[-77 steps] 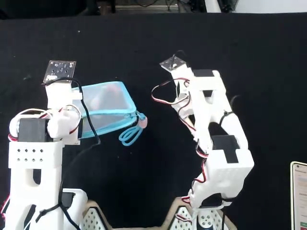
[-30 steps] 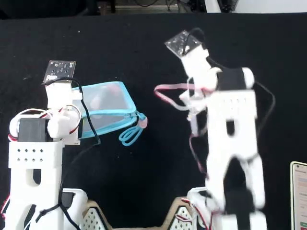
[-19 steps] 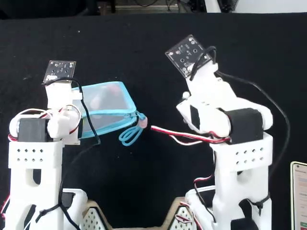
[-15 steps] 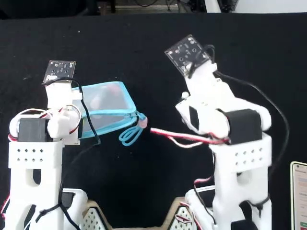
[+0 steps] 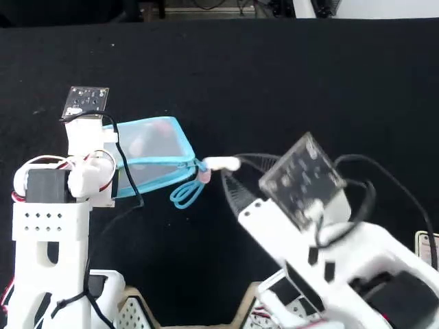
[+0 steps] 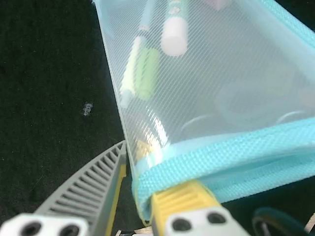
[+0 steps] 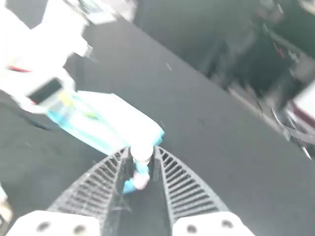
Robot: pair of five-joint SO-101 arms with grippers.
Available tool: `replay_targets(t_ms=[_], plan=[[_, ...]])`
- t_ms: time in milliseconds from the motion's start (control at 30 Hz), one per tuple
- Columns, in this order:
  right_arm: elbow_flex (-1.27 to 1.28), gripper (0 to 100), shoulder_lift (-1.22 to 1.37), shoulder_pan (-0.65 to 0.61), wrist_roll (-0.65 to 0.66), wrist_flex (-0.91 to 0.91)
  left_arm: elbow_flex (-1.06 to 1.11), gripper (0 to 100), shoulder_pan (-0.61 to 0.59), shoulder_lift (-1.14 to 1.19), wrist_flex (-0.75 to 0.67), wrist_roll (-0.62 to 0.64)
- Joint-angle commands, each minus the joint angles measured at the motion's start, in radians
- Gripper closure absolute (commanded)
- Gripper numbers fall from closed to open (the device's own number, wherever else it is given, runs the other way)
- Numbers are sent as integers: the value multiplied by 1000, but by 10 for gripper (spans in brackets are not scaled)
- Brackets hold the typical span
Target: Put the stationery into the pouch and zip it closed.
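The light-blue mesh pouch point(image 5: 152, 156) is held up over the black table with a green highlighter point(image 6: 140, 69), a marker point(image 6: 173, 30) and other stationery inside. My left gripper point(image 5: 115, 161) is shut on the pouch's teal edge point(image 6: 216, 160), yellow jaw on top. A pink zipper pull point(image 5: 204, 176) and a teal loop point(image 5: 185, 195) hang off the pouch's other end. My right gripper point(image 5: 223, 164) sits just beside that end, its fingers close together on a small white piece point(image 7: 141, 152). The pouch point(image 7: 113, 123) is just to the left of it.
A phone lies at the table's right edge. The left arm's body point(image 5: 48, 205) stands by the front left corner. Open black cloth stretches behind and to the right of the pouch.
The right arm has risen and stretched toward the pouch, bringing its gripper to the zipper end. The left arm and pouch have not moved.
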Motion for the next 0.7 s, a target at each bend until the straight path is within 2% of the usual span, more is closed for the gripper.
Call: replay_targets(t_ms=[0, 133, 667], plan=[[-39, 988, -68, -176, -41, -75, 4, 968, 7, 2, 5, 8], [-36, 988, -79, -252, -37, -129, 5, 968, 7, 2, 5, 8], [417, 988, -82, -250, -35, -433, 5, 968, 7, 2, 5, 8]])
